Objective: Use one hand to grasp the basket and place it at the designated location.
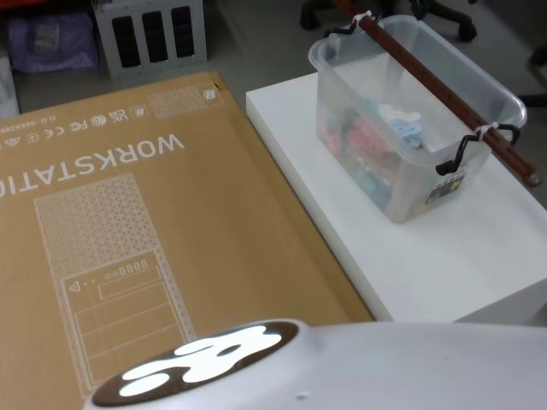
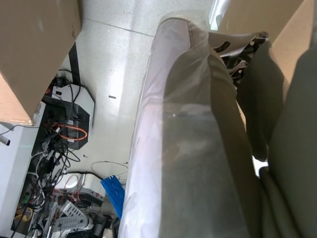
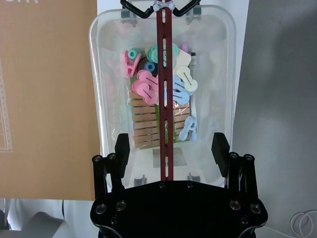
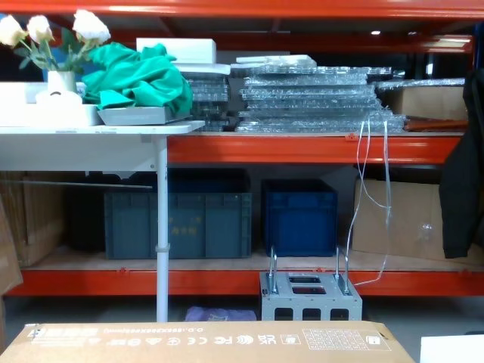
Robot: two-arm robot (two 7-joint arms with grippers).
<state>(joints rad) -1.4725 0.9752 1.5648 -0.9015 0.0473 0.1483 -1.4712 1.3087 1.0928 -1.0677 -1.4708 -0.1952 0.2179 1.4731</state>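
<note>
Entry: my black right gripper (image 3: 171, 148) hovering, jaws wide, over reddish-brown bar handle (image 3: 167, 74) of clear plastic basket (image 3: 106, 99); off-centre grasp risking tipping.

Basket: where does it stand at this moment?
In the head view, the basket stands at the right, on the white table, next to the big cardboard box on its left.
</note>
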